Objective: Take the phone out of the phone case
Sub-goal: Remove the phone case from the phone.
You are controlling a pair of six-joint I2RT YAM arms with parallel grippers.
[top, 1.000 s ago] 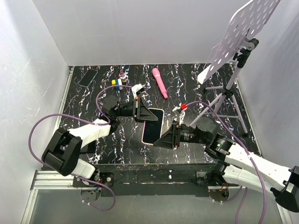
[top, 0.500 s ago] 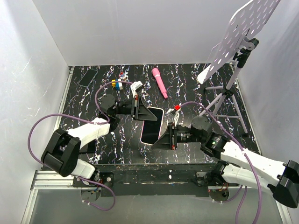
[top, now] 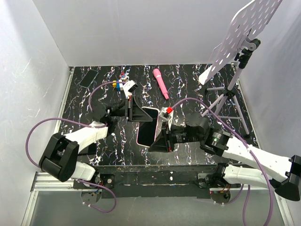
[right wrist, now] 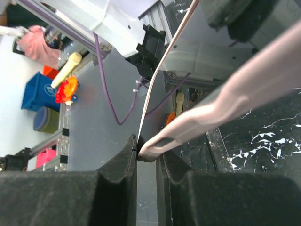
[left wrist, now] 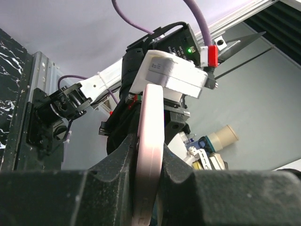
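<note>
One black marbled table (top: 188,89) carries everything, walled in by white panels. At its far right stands a music stand (top: 244,28), its perforated plate tilted over a tripod. Both arms reach in toward the middle of the table and meet there.

The left gripper (top: 139,113) has its fingers (left wrist: 117,160) closed narrow on the far end of the phone case (left wrist: 150,132). From its wrist camera the pink edge runs straight up between them.

The right gripper (top: 159,136) pinches the near right side of the case. Its fingers (right wrist: 122,160) are nearly together on the pink rim.

The case hangs tilted between the two grippers, off the table as far as I can tell. The phone (top: 147,129) sits inside it, dark screen facing up.

Behind them lies a pink wand (top: 160,83). A spare black phone (top: 88,78) rests in the far left corner. Some small coloured blocks (top: 120,84) sit near the left arm's cable.
</note>
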